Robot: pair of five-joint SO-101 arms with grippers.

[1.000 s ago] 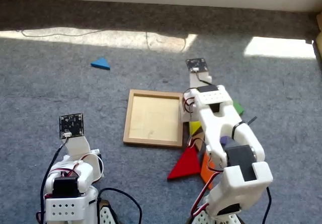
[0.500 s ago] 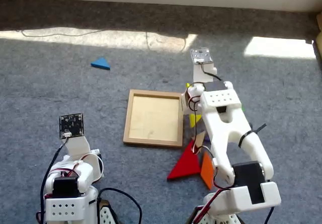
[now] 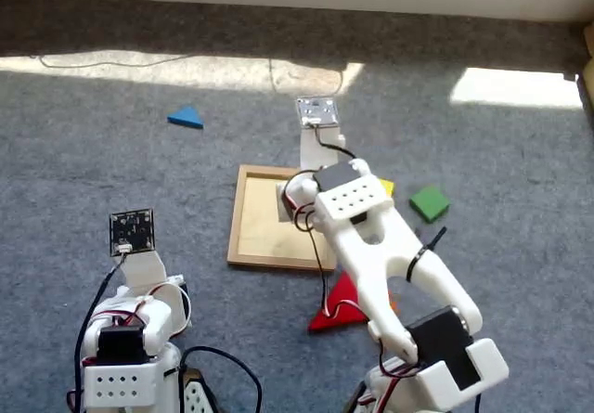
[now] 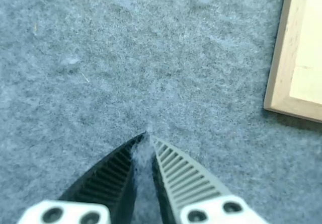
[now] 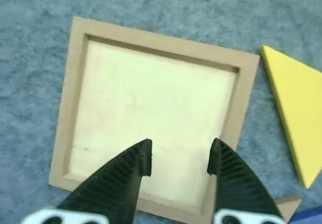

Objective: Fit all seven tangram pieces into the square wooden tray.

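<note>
The square wooden tray (image 3: 249, 237) lies mid-carpet with nothing inside (image 5: 75, 98). My right gripper (image 5: 179, 157) hangs open above the tray's floor, holding nothing; its arm (image 3: 351, 200) stretches across the tray's right edge. A yellow triangle (image 5: 294, 113) lies just outside that edge, and one corner (image 3: 385, 187) of it peeks out by the arm. Farther right is the green square (image 3: 429, 202). The red triangle (image 3: 336, 308) and an orange sliver (image 3: 393, 307) lie partly under the arm. A blue triangle (image 3: 186, 117) sits far back left. My left gripper (image 4: 148, 137) is shut, low over bare carpet near a tray corner (image 4: 294, 58).
Grey carpet covers the whole floor, with sunlit patches (image 3: 515, 86) along the back and a thin cable (image 3: 111, 60) there. The left arm's base (image 3: 125, 348) sits at the front left. A blue-purple piece's edge (image 5: 312, 215) shows beside the yellow triangle.
The right arm has swung left, from above the pieces beside the tray to over the tray itself, uncovering the green square. The left arm has not moved.
</note>
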